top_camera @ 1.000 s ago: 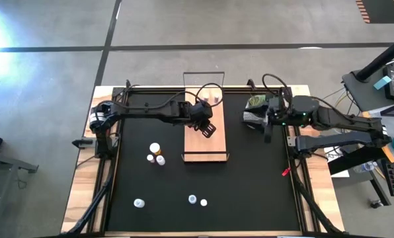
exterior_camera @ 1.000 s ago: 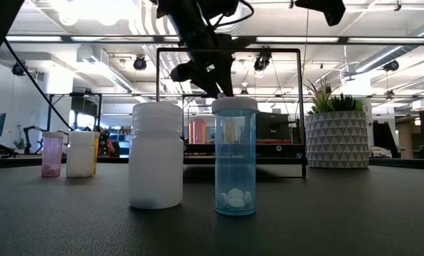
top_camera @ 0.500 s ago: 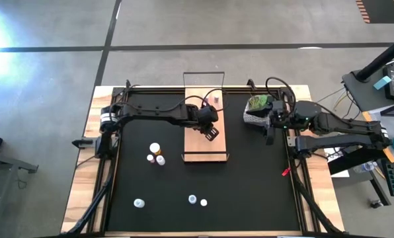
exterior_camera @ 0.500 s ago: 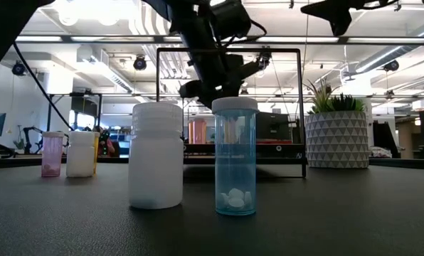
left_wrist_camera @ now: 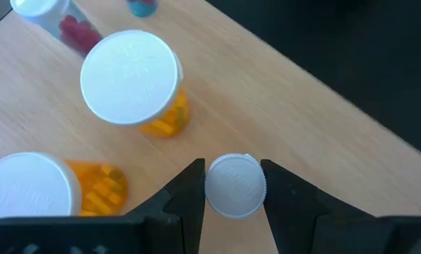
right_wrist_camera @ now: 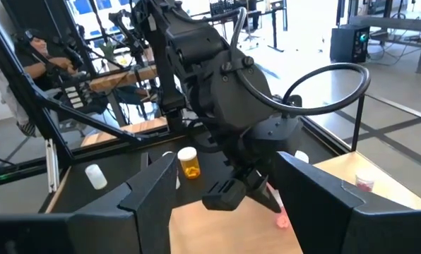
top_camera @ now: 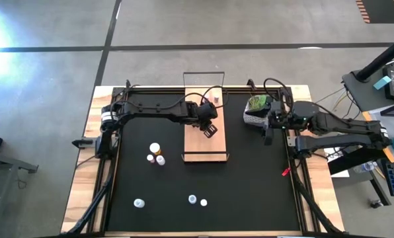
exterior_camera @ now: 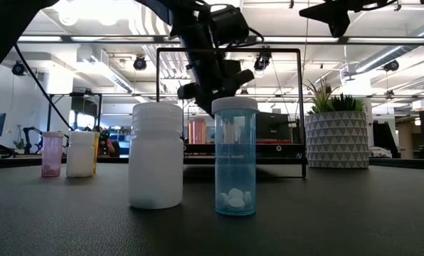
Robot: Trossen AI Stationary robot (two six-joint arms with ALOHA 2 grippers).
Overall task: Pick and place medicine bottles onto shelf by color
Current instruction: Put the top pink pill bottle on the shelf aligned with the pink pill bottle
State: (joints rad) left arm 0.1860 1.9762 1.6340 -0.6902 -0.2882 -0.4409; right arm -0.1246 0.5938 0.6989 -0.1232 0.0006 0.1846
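Gripping round ribbed-cap bottle (left_wrist_camera: 235, 185), left gripper (left_wrist_camera: 233, 190) over light-wood shelf (left_wrist_camera: 316, 134).

Grey workshop floor, bright ceiling behind my desk

From above I see grey concrete floor (top_camera: 184, 26) crossed by dark lines (top_camera: 203, 47); level with the desk, ceiling lights (exterior_camera: 84, 11), exposed ducts (exterior_camera: 102, 67) and benches (exterior_camera: 397, 162) fill the room beyond.

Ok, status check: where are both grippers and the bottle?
Left gripper shut on a white-capped bottle above the shelf. Two orange bottles close beside it. Right gripper empty, waiting by the plant.
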